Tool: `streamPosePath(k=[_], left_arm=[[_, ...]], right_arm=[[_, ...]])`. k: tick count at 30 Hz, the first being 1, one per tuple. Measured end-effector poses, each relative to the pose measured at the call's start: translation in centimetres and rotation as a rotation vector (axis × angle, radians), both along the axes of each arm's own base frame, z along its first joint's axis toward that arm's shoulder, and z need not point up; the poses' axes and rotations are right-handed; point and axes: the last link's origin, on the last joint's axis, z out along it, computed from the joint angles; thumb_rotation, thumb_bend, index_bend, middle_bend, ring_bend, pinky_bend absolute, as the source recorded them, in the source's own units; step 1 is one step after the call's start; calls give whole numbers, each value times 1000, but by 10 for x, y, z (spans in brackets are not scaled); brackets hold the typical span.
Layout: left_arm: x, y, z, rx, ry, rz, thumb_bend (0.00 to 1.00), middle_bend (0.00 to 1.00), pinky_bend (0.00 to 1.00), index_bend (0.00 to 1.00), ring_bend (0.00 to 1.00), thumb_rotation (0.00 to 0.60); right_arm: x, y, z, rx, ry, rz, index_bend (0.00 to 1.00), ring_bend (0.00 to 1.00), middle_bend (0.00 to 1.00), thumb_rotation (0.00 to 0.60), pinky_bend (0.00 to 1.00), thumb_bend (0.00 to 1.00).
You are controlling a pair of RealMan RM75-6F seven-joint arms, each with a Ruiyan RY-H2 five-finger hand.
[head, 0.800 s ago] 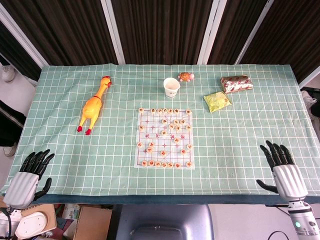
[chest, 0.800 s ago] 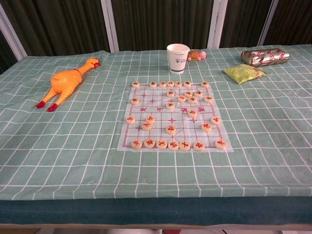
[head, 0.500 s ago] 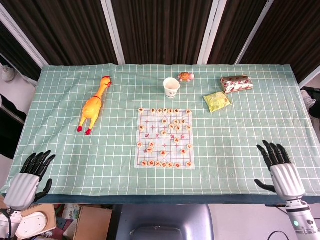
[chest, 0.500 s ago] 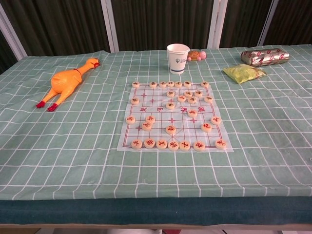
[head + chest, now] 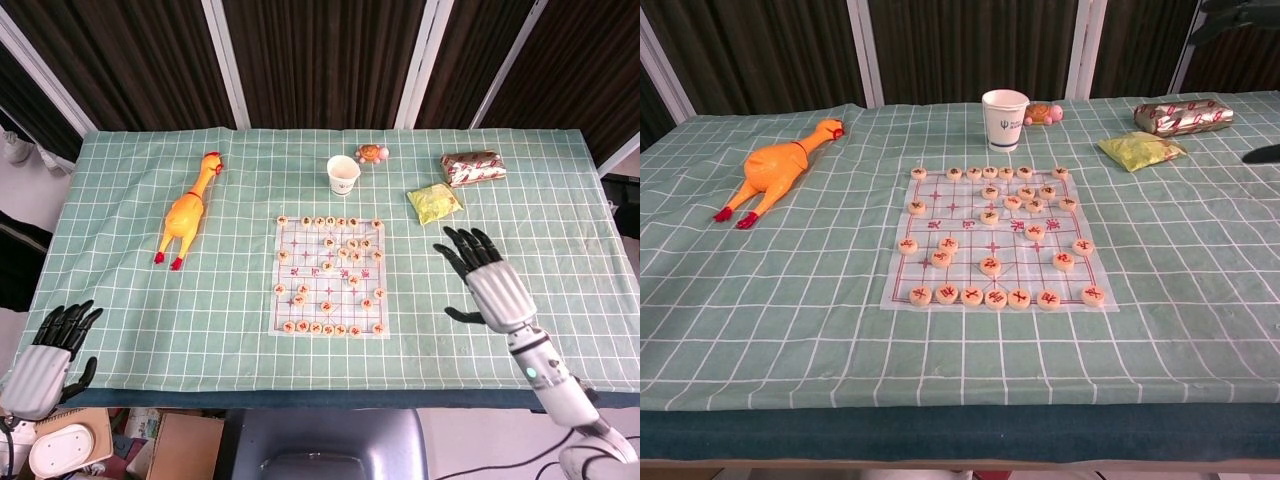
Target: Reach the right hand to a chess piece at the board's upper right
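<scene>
A white chess board [image 5: 290, 272] [image 5: 900, 275] lies mid-table, dotted with several round cream pieces. One piece [image 5: 376, 224] [image 5: 1061, 173] sits at its upper right corner. My right hand [image 5: 488, 276] hovers over the cloth to the right of the board, fingers spread and holding nothing; only dark fingertips [image 5: 1260, 154] show at the right edge of the chest view. My left hand [image 5: 45, 352] stays at the table's near left corner, fingers apart and empty.
A rubber chicken [image 5: 187, 209] lies left of the board. Behind the board stand a paper cup [image 5: 343, 174] and a small toy [image 5: 372, 154]. A yellow-green packet [image 5: 434, 204] and a shiny wrapped snack [image 5: 472, 168] lie at the back right, beyond my right hand.
My right hand has lifted from the near right table edge and swung forward and left toward the board. The left hand has slipped slightly lower.
</scene>
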Motion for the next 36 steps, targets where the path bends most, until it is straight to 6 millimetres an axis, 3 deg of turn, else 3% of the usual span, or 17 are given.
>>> streamPosePath(k=[5, 13, 18, 25, 36], left_arm=[[-3, 0, 9, 31, -21, 13, 514, 0, 38, 0, 0, 600], [-4, -2, 9, 20, -9, 21, 525, 0, 38, 0, 0, 600], [-5, -2, 5, -2, 2, 30, 529, 0, 37, 0, 0, 600], [-7, 3, 4, -4, 11, 58, 540, 0, 38, 0, 0, 600], [-7, 7, 2, -12, 24, 58, 539, 0, 38, 0, 0, 600]], right_arm=[[38, -46, -28, 42, 8, 41, 544, 0, 0, 600, 0, 339], [79, -103, -84, 81, 51, 29, 588, 0, 29, 600, 0, 389], [88, -122, -111, 93, 82, 16, 606, 0, 34, 600, 0, 429], [92, -144, -146, 125, 137, -44, 554, 0, 33, 600, 0, 438], [94, -155, -182, 150, 190, -94, 552, 0, 34, 600, 0, 438]])
